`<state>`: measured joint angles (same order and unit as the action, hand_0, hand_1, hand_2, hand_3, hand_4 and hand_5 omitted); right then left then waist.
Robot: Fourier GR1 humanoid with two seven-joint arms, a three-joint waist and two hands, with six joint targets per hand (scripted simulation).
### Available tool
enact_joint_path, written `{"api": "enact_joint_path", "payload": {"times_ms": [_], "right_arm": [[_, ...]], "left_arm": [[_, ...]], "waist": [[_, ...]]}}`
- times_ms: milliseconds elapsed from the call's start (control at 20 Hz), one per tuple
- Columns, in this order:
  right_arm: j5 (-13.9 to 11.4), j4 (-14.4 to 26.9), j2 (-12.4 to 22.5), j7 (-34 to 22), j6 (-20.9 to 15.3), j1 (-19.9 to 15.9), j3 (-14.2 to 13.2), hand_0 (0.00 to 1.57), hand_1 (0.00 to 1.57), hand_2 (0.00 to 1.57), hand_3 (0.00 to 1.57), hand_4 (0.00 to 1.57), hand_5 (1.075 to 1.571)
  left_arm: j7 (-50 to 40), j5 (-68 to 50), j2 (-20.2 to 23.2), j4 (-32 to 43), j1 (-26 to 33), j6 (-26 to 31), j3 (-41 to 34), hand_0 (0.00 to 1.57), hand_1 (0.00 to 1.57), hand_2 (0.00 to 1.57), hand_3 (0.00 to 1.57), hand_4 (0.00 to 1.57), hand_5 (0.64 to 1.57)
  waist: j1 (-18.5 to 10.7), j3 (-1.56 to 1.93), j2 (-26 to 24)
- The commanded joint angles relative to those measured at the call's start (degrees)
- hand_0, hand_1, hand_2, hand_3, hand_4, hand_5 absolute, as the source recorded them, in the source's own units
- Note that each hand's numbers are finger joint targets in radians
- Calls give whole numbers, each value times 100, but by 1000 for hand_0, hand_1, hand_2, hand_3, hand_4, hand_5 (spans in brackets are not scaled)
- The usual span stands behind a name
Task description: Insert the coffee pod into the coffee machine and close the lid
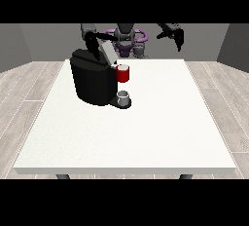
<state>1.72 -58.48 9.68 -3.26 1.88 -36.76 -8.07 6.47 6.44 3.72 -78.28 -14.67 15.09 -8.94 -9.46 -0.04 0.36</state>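
Note:
The black coffee machine (92, 81) stands on the left half of the white table (146, 127). Its grey lid (108, 52) is raised and slants up to the left. At the machine's front sits the red pod holder (123, 74), with a pale top that may be the coffee pod; I cannot tell. Below it a small grey cup (124, 97) stands on the machine's base. The hand at the view's left (90, 42) is right behind the top of the lid. The hand at the view's right (174, 33) hangs in the air beyond the table's far edge, fingers relaxed and holding nothing.
The robot's torso (127, 37) is behind the table's far edge. Grey walls and a wooden floor surround the table.

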Motion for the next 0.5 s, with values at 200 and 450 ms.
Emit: {"api": "enact_joint_path", "payload": {"times_ms": [200, 450], "right_arm": [[-207, 232, 38, -93, -168, -734, 89, 0, 0, 0, 0, 127, 1571], [-436, -18, -157, -411, 5, -932, 569, 0, 0, 0, 0, 119, 1571]], "left_arm": [[-196, -70, 104, -271, -44, -72, 46, 0, 0, 0, 0, 347, 1571], [-158, -28, 166, 64, 16, -207, -71, 0, 0, 0, 0, 360, 1571]], "waist": [[-138, 4, 351], [138, 1, 140]]}}
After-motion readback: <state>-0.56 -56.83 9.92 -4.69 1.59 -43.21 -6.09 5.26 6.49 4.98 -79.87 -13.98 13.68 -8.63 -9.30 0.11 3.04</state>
